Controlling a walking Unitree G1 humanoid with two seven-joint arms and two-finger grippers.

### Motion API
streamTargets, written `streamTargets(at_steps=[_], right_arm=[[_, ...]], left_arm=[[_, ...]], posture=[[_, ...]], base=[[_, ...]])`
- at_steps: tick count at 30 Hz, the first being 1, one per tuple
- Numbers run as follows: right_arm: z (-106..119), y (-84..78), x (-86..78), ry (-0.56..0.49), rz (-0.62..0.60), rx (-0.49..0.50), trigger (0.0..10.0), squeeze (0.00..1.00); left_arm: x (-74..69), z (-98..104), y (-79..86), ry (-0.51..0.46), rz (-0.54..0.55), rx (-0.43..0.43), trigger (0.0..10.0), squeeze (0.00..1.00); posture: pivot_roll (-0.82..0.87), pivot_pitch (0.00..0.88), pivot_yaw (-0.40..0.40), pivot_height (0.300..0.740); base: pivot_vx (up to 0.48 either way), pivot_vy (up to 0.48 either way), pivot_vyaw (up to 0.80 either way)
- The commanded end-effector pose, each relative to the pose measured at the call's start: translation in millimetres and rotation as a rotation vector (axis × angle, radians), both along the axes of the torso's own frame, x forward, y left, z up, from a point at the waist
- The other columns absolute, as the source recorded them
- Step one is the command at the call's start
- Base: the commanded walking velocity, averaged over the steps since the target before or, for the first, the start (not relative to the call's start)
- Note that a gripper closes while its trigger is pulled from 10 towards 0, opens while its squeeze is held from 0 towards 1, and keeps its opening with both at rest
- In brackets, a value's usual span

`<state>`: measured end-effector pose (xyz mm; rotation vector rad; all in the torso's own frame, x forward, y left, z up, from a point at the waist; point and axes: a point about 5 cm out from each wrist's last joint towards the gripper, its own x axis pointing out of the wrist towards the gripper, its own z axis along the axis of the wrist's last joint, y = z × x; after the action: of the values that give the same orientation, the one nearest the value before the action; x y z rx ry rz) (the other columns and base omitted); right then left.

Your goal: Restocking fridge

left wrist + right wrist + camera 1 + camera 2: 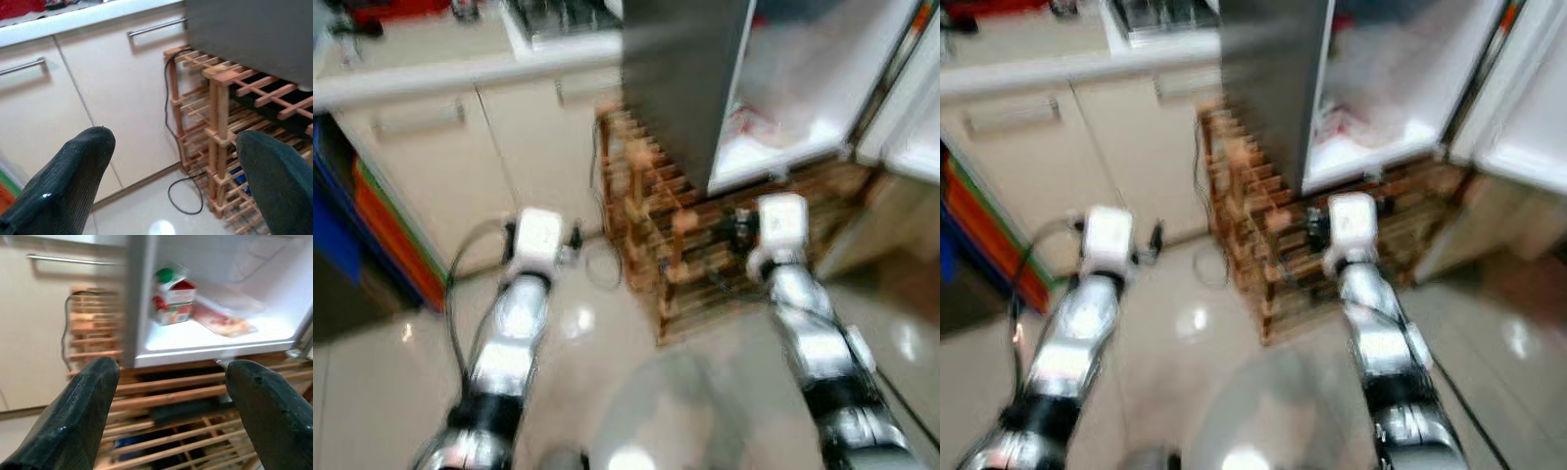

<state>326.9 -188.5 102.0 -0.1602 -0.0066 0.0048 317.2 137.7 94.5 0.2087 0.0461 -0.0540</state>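
Note:
The fridge point(803, 88) stands open on a wooden rack point(666, 245), its white bottom shelf lit. On that shelf are a red and white carton with a green cap point(173, 296) and a flat clear packet of red food point(220, 320). My right gripper point(171, 369) is open and empty, held low in front of the rack and pointing at the fridge's lower edge. My left gripper point(176, 147) is also open and empty, facing the cream cabinet doors point(122, 98) beside the rack. Both silver arms point(514, 323) point(803, 323) reach forward over the floor.
The fridge door point(911, 117) hangs open at the right. A white countertop point(431, 73) runs over the cabinets on the left. Orange and blue boards point(382, 225) stand at far left. A black cable point(171, 147) trails down the rack's side onto the glossy tiled floor.

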Motion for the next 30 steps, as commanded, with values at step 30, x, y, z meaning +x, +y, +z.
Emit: streamTargets(at_steps=[30], right_arm=[[2, -15.8, -2.6, 0.004, -0.057, 0.005, 10.0, 0.00]], left_arm=[[4.5, 0, 3.3, 0.003, -0.004, 0.012, 10.0, 0.00]], posture=[[0.08, 0.055, 0.026, 0.740]], base=[[0.121, -0.432, 0.36]])
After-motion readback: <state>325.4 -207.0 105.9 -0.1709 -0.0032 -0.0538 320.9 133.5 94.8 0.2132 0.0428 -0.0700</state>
